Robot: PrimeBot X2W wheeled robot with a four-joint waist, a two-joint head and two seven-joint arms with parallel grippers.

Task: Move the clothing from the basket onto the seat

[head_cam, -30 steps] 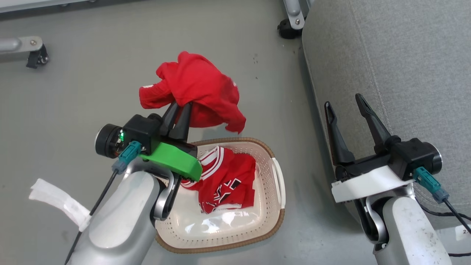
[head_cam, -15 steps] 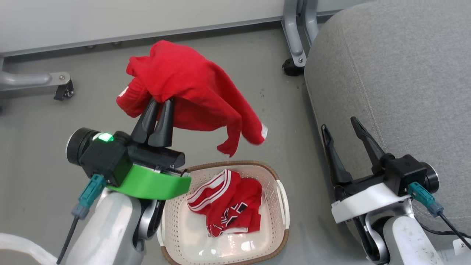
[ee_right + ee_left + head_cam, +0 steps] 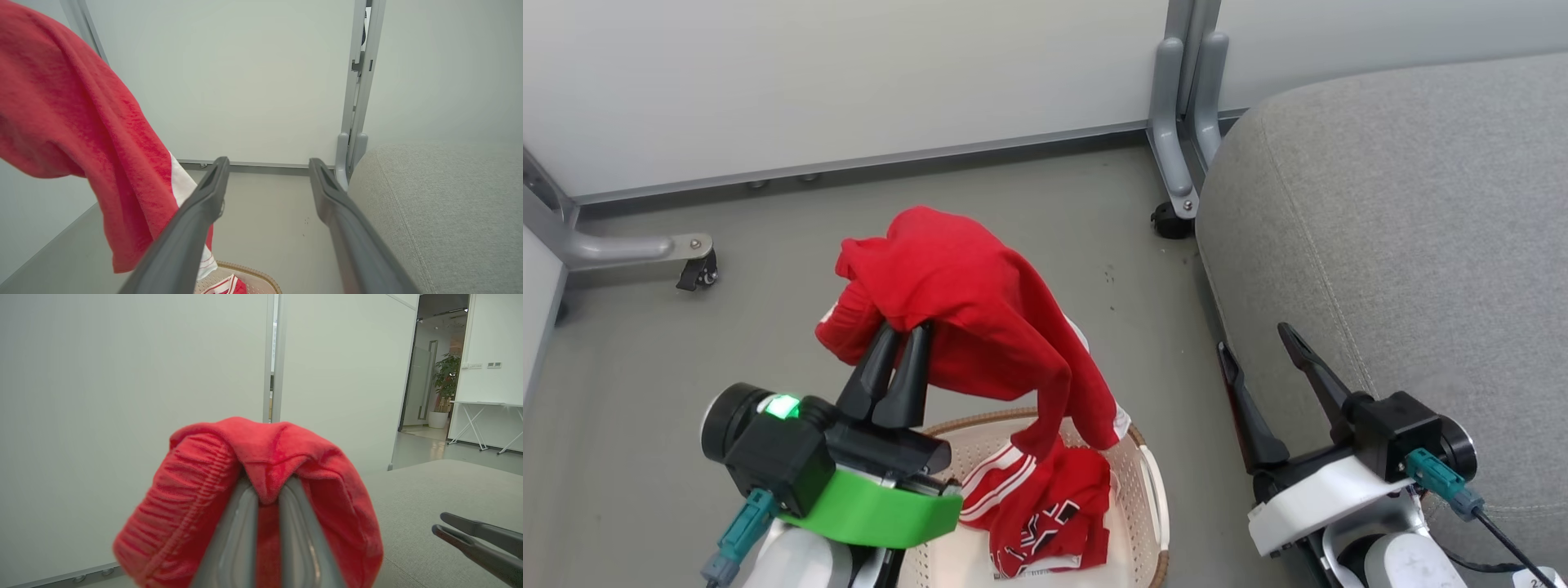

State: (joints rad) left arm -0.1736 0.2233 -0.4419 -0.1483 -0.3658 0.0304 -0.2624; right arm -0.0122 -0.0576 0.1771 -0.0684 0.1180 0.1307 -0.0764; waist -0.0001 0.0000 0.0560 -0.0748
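My left gripper [image 3: 905, 333] has its two fingers pressed close together, and they pinch a fold of the plain red top [image 3: 980, 318]. The top is up in the air, over the grey floor [image 3: 727, 351] and the far side of the basket [image 3: 1153, 490]. It drapes over my fingertips, and its long end hangs down to the top of the basket. In my left wrist view the red cloth bunches up on both sides of my fingers [image 3: 241, 539]. The red jersey [image 3: 1045, 510] with white stripes lies crumpled inside the basket. The basket sits on the floor, near the big grey seat [image 3: 1405, 245], which is on my right side. My right gripper [image 3: 1254, 339] has its fingers spread wide apart with just air between them. It hovers by the near edge of the seat, between the basket and the seat. Behind it all is a white wall [image 3: 849, 82] with a grey metal post [image 3: 1184, 98].
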